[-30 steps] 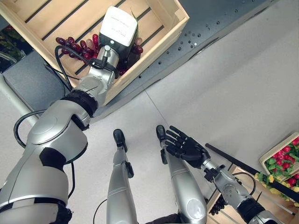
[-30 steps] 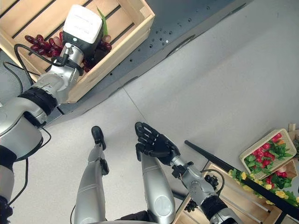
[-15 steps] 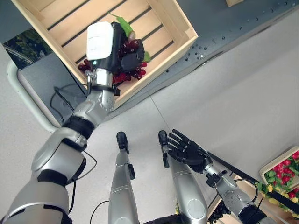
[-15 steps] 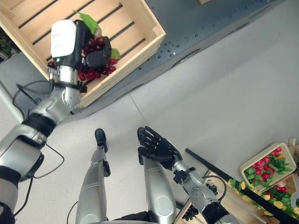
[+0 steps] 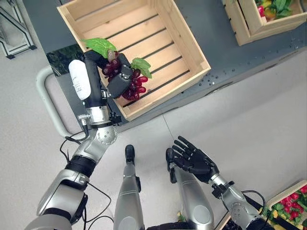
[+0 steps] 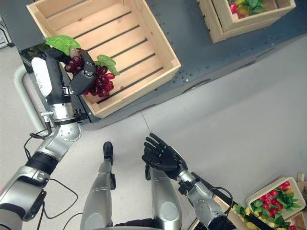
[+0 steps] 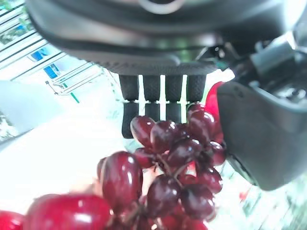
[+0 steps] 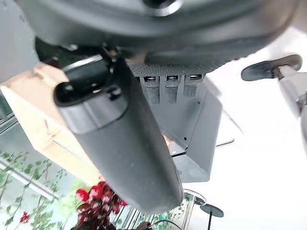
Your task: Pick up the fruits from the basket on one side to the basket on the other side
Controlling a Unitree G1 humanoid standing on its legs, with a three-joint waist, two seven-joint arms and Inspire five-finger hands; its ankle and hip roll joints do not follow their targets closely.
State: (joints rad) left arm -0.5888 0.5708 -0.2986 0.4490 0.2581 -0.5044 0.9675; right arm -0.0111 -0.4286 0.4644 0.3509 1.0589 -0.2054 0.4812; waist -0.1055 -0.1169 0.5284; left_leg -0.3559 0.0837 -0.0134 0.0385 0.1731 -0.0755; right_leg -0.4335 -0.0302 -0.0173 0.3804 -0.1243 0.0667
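Left hand curled round grapes, one dark red bunch with two green leaves, lifted clear above the near corner of crate, presumably for carrying across to the other side. Fingers closed behind the bunch in the left wrist view, thumb pressing from beside. Right hand low and well apart, palm up, fingers spread, holding nothing, likely waiting. One slatted crate under the grapes, otherwise bare; a second crate further along the counter, holding fruit.

Dark grey platform, 2 wooden crates on it, large slatted crate, smaller crate
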